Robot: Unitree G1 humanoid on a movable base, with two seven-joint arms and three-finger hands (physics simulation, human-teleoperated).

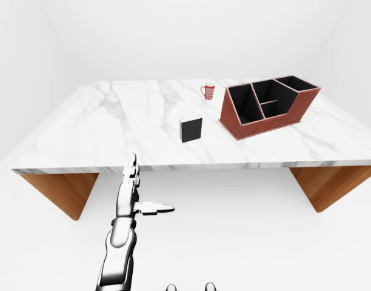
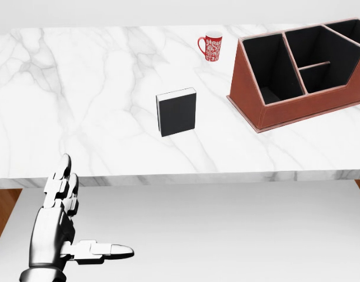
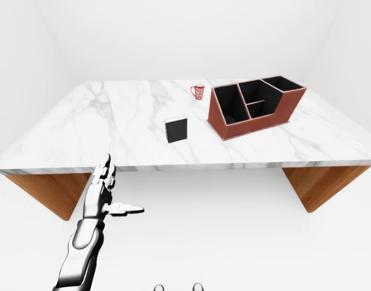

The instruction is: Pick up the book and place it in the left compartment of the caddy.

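We judge the reach not yet begun: our left hand point(image 2: 56, 226) hangs below the bench point(image 2: 80, 106) edge, fingers spread, thumb out, holding nothing. Right hand unseen. Next: lift over the edge toward the book point(image 2: 176, 111), black, white-edged, mid-bench, apart from the caddy point(image 2: 297, 70) at right.

book point(image 2: 177, 112) left of caddy point(image 2: 303, 82), mug point(image 2: 211, 46) above

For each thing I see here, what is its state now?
book: on the marble table, untouched
caddy: open at the top, the compartments that show are empty
mug: upright, beside the caddy
left hand: open, below the table edge, holding nothing
right hand: not in view
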